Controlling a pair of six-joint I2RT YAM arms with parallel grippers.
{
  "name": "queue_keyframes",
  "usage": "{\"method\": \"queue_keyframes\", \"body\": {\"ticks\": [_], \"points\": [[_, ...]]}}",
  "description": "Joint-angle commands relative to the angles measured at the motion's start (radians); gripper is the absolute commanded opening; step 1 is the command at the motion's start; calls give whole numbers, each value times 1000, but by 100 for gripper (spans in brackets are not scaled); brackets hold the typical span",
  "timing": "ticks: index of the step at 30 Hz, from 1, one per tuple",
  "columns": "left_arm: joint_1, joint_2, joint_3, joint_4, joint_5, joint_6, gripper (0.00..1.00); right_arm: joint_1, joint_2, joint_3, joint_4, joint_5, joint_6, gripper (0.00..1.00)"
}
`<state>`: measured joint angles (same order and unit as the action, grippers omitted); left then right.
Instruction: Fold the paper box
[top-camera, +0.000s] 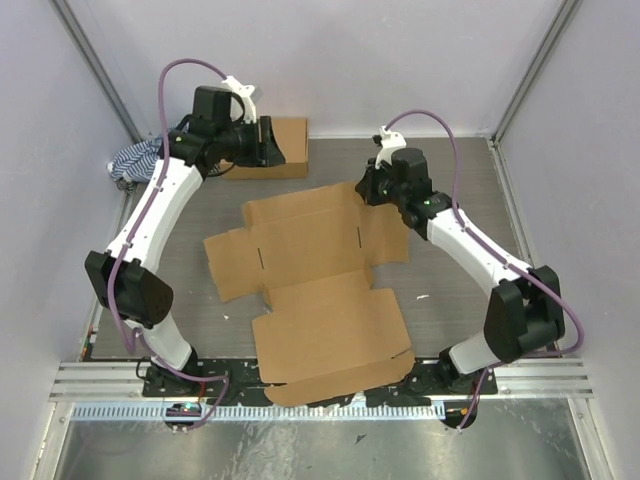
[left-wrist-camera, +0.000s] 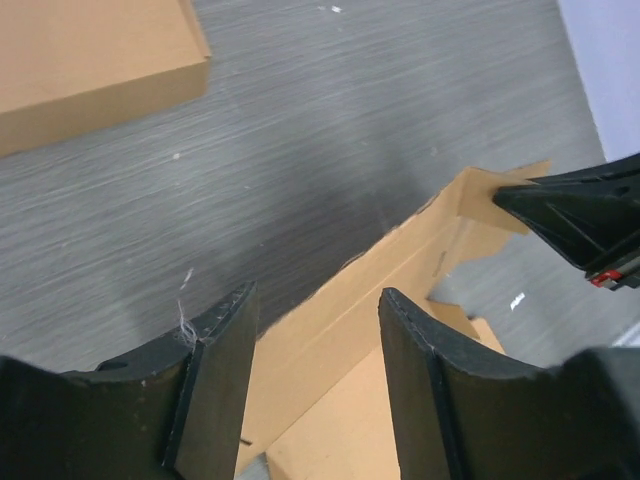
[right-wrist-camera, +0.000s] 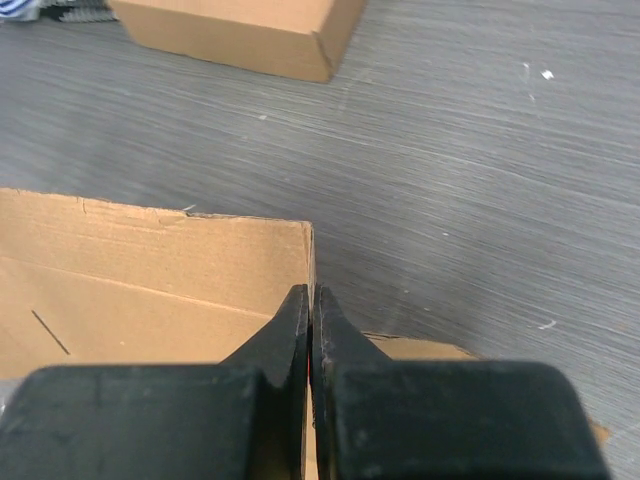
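While the right gripper (right-wrist-camera: 311, 298) pinches the far edge of the paper box (top-camera: 320, 320), lying spread open in the middle of the table (top-camera: 465, 185), the left gripper (left-wrist-camera: 315, 300) hangs partly open nearby, holding nothing.

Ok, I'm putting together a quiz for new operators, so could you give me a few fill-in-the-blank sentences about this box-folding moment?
1. The right hand is ____ on a flap edge of the paper box.
2. The left hand has its jaws ____ and grips nothing.
3. The compact cardboard box lies beyond the paper box, beside the ____ hand.
Missing words: shut; open; left.
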<state>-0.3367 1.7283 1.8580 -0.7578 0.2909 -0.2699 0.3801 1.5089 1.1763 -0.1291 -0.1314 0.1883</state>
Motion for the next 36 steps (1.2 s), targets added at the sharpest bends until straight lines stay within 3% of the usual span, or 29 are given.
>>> {"method": "queue_keyframes", "body": {"ticks": [1,6,17,25,31,34,36], "points": [[-49,-47,3,30,159,108,59,23,-93,-75,162,-69,-16,1],[-160,-82,-95,30,121,252,61,59,-165,-140,156,-81,-23,1],[-177,-74,-216,42,62,293,62,76,-343,-270,128,-175,-25,2],[-183,-99,-296,40,252,296,61,77,-360,-283,111,-193,-36,2],[-190,-175,-471,150,278,267,61,79,-361,-283,104,-192,-37,2],[-201,-178,-477,117,258,269,55,80,-358,-282,102,-199,-37,2],[-209,-176,-461,81,240,271,45,82,-354,-277,98,-204,-34,4]]}}
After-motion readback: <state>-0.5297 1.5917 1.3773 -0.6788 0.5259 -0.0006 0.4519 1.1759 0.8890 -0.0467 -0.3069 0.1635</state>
